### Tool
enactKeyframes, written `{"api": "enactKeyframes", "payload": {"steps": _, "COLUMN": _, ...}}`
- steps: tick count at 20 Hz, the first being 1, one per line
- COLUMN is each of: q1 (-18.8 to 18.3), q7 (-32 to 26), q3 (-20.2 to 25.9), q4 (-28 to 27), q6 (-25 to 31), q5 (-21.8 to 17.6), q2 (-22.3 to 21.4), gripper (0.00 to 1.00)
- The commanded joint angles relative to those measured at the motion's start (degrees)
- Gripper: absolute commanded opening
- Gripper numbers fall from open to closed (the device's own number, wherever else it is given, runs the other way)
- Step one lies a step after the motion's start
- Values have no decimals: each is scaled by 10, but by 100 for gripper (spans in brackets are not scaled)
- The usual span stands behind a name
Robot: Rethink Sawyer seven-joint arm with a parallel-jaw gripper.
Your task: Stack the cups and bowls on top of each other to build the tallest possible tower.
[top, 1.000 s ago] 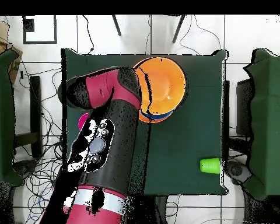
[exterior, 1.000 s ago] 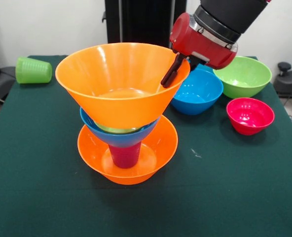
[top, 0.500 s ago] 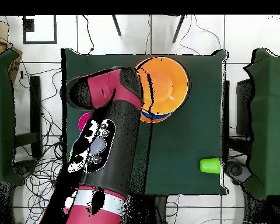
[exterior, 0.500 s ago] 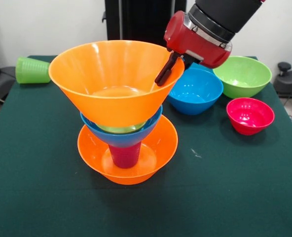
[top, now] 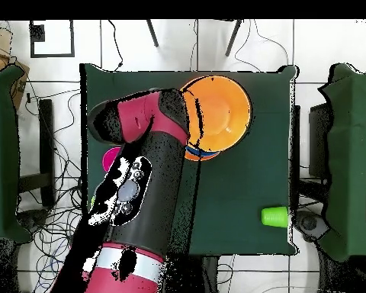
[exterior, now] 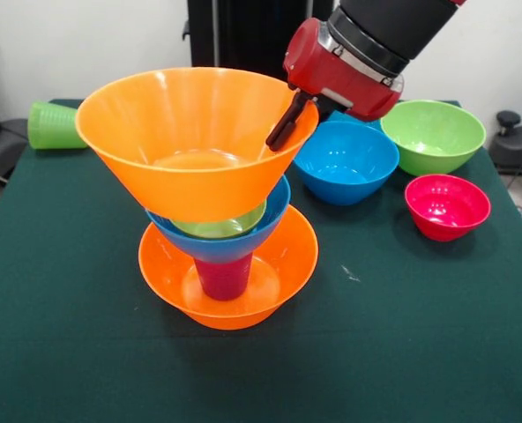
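Note:
My gripper (exterior: pixel 283 128) is shut on the far right rim of a large orange bowl (exterior: pixel 190 141), one dark finger showing inside the wall. That bowl hangs tilted, its base just over the tower. The tower is an orange bowl (exterior: pixel 274 278) on the table, an upright purple-magenta cup (exterior: pixel 223 278) in it, a blue bowl (exterior: pixel 248 240) on the cup and a lime green bowl (exterior: pixel 219 227) nested inside. From overhead, the held orange bowl (top: pixel 220 113) hides most of the tower and the arm (top: pixel 140 191) covers the gripper. A light green cup (exterior: pixel 58 125) lies on its side at the far left.
To the right of the tower stand a blue bowl (exterior: pixel 345 163), a lime green bowl (exterior: pixel 433 134) and a small red-pink bowl (exterior: pixel 446 205). Overhead, the green cup (top: pixel 274 217) lies near the table's right corner and a sliver of the red-pink bowl (top: pixel 108 159) shows beside the arm.
The gripper has carried the large orange bowl leftward and slightly up in the front view, uncovering more of the lime green bowl beneath. Nothing else moved.

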Motion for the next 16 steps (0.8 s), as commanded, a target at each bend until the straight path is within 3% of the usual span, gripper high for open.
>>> {"api": "enactKeyframes", "payload": {"steps": 1, "q1": 6, "q7": 92, "q3": 20, "q4": 29, "q6": -5, "q5": -8, "q2": 19, "gripper": 0}}
{"api": "enactKeyframes", "payload": {"steps": 16, "q1": 7, "q7": 95, "q3": 28, "q4": 45, "q6": -26, "q5": 4, "q2": 21, "gripper": 0}}
